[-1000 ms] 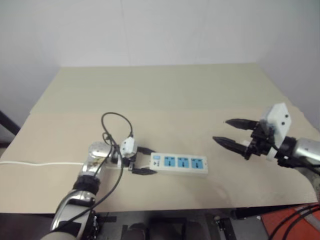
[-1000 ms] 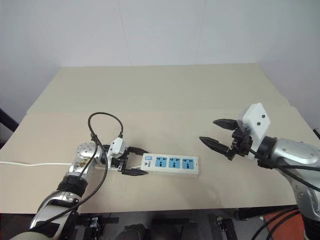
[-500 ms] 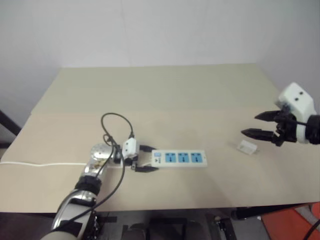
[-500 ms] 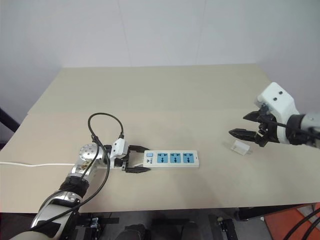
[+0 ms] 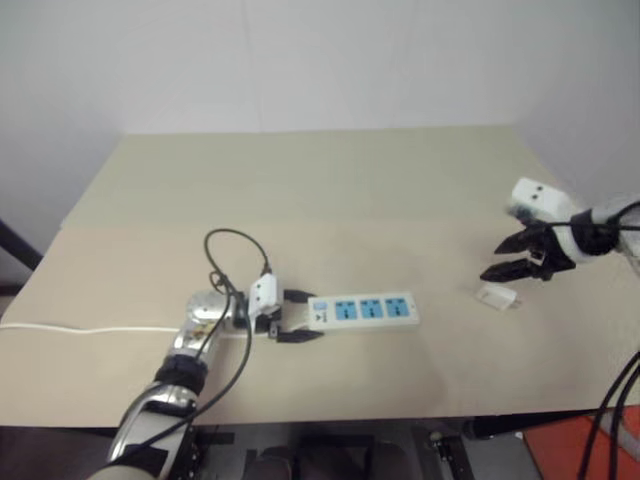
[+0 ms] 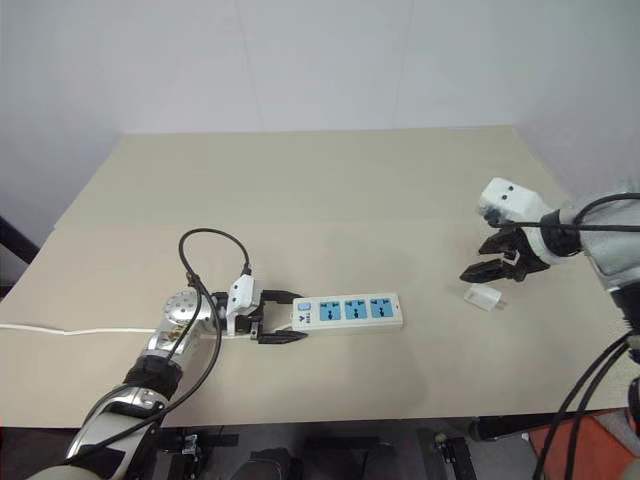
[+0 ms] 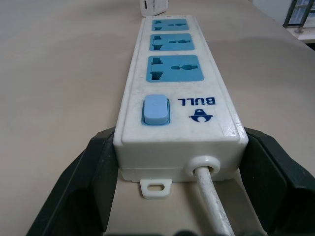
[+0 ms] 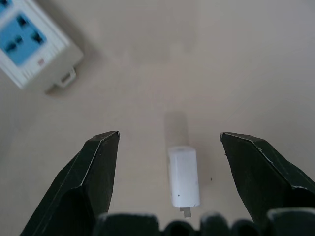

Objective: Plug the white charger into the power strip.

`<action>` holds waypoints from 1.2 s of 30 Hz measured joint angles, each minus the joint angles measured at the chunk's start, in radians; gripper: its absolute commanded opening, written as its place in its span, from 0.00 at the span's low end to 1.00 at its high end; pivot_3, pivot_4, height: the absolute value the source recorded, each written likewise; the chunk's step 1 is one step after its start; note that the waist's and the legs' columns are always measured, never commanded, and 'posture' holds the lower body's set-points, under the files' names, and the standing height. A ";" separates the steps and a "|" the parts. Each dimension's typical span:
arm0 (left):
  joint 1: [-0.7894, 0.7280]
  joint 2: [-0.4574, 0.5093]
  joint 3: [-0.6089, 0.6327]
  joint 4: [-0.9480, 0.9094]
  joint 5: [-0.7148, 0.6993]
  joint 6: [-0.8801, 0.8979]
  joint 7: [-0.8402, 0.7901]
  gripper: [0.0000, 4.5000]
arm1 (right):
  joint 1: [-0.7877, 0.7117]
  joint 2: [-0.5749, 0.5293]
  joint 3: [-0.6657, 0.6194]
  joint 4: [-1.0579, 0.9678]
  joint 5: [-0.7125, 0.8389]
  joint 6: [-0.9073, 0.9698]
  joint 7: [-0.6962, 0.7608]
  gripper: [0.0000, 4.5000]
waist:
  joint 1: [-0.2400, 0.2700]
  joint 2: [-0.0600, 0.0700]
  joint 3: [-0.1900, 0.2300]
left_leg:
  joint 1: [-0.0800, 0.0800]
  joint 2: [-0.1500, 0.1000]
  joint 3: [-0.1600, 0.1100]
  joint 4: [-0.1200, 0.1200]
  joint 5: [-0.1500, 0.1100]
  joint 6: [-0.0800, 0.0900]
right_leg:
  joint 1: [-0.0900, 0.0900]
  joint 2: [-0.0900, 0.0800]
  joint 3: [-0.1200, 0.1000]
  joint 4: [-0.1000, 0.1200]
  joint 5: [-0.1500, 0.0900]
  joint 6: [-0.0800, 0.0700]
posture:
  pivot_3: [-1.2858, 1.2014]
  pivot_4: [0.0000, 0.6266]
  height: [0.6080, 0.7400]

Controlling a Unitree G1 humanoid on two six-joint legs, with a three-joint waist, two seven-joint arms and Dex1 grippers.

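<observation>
Left hand (image 6: 272, 320) stays clamped on the switch end of the long flat white plastic power strip (image 6: 350, 311) with three blue socket faces, holding it on the beige tabletop (image 6: 300, 200). Right hand (image 6: 482, 264), fingers spread and empty, has swung out and tipped downward over the small white rounded charger block (image 6: 483, 298), which now lies between its fingertips in the wrist view. Judged: the grasp comes next; the plug-in is not yet started.

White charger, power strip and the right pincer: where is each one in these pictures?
white charger (image 8: 183, 177): right wrist view, middle of its body.
power strip (image 6: 349, 310): right eye view, middle blue socket face.
right pincer (image 6: 482, 260): right eye view, midway between its open fingertips.
</observation>
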 measured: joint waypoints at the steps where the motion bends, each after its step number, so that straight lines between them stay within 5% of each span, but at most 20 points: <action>1: 0.001 0.000 0.000 -0.002 0.000 0.002 0.001 0.73 | -0.010 0.013 0.014 0.023 -0.026 -0.011 0.013 0.87 | 0.000 0.000 0.000 | 0.000 0.000 0.000 0.000 0.000 0.000 | 0.000 0.000 0.000 0.000 0.000 0.000 | 0.52 0.24 1.00; 15: 0.019 0.011 -0.005 -0.054 -0.001 0.039 0.018 0.73 | -0.099 0.154 0.113 0.268 -0.264 -0.102 0.125 0.87 | 0.000 0.001 0.000 | -0.004 -0.004 0.000 0.000 0.001 -0.001 | -0.008 -0.001 0.002 0.001 0.000 0.000 | 0.52 0.24 1.00; 28: 0.054 0.029 -0.005 -0.110 -0.011 0.064 0.044 0.73 | -0.105 0.274 0.113 0.448 -0.359 -0.160 0.073 0.87 | -0.006 0.002 -0.001 | -0.005 -0.005 0.000 0.000 0.001 -0.002 | -0.011 -0.001 0.003 0.006 0.000 0.000 | 0.52 0.24 1.00; 31: 0.058 0.036 -0.006 -0.117 -0.015 0.066 0.045 0.73 | -0.104 0.285 0.113 0.479 -0.380 -0.174 0.058 0.74 | -0.008 0.002 -0.001 | -0.005 -0.005 0.000 0.000 0.001 -0.002 | -0.011 -0.001 0.003 0.006 0.000 0.000 | 0.52 0.24 1.00; 36: 0.062 0.046 -0.009 -0.126 -0.020 0.079 0.051 0.73 | -0.104 0.298 0.102 0.490 -0.399 -0.191 0.046 0.34 | -0.011 0.002 -0.001 | -0.004 -0.005 0.000 0.000 0.001 -0.002 | -0.011 -0.001 0.004 0.006 0.000 0.000 | 0.52 0.24 1.00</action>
